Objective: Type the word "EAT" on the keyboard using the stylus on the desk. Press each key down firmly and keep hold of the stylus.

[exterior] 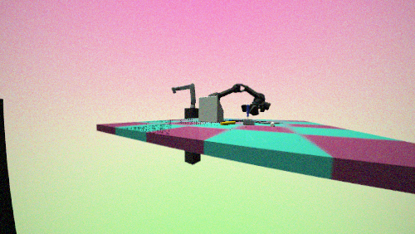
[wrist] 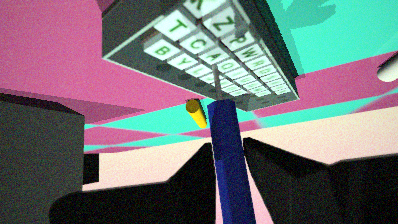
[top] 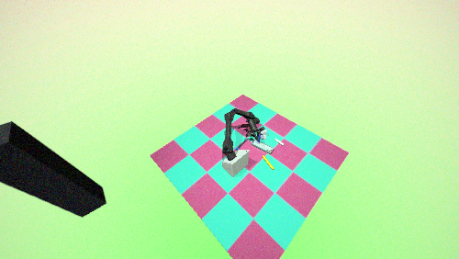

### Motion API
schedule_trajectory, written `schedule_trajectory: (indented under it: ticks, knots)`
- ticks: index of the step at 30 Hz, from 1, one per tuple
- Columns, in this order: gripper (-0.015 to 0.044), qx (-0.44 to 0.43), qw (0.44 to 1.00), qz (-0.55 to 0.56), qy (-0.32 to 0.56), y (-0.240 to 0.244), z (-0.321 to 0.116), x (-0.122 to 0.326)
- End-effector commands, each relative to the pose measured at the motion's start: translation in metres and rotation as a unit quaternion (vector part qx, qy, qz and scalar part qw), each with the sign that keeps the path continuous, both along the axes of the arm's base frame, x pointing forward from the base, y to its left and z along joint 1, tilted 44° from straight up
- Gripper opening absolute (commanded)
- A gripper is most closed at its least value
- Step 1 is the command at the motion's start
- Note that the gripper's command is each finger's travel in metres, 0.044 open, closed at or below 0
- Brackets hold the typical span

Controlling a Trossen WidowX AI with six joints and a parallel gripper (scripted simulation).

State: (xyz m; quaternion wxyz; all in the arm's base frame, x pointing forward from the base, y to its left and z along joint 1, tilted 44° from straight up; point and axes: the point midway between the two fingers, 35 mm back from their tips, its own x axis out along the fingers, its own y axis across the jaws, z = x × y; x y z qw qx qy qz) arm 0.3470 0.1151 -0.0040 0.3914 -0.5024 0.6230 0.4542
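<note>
My gripper [top: 258, 135] [exterior: 249, 109] [wrist: 227, 147] is shut on the blue stylus [exterior: 247, 111] [wrist: 226, 125], one finger on each side of its body. The stylus's thin grey tip points at the keyboard [top: 263, 147] [exterior: 249, 122] [wrist: 127, 57], a grey block with white keys and green letters. In the wrist view the tip's end shows beside the A key [wrist: 212, 54] and the O key [wrist: 226, 65]; whether it touches a key cannot be told. The T key [wrist: 176, 26] shows at the keyboard's near left. The E key cannot be made out among the small far keys.
A yellow cylinder [top: 268, 163] [exterior: 227, 123] [wrist: 198, 115] lies beside the keyboard. A white cylinder [top: 279, 141] [exterior: 272, 124] [wrist: 389, 71] lies on its other side. A large grey block [top: 235, 164] [exterior: 209, 109] [wrist: 40, 145] stands near the arm's base on the checkered table [top: 251, 194] [exterior: 270, 141].
</note>
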Motion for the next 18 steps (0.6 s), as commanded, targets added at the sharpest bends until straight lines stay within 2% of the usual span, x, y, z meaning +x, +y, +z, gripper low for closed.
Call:
schedule_trajectory:
  ticks: [1, 7, 18]
  knots:
    - [0.0081, 0.0, 1.0, 0.0, 0.0, -0.013, 0.014, 0.0]
    - [0.0085, 0.003, 1.0, -0.005, -0.003, -0.018, 0.018, 0.002]
    - [0.0, 0.002, 1.0, -0.004, -0.002, -0.013, 0.025, 0.0]
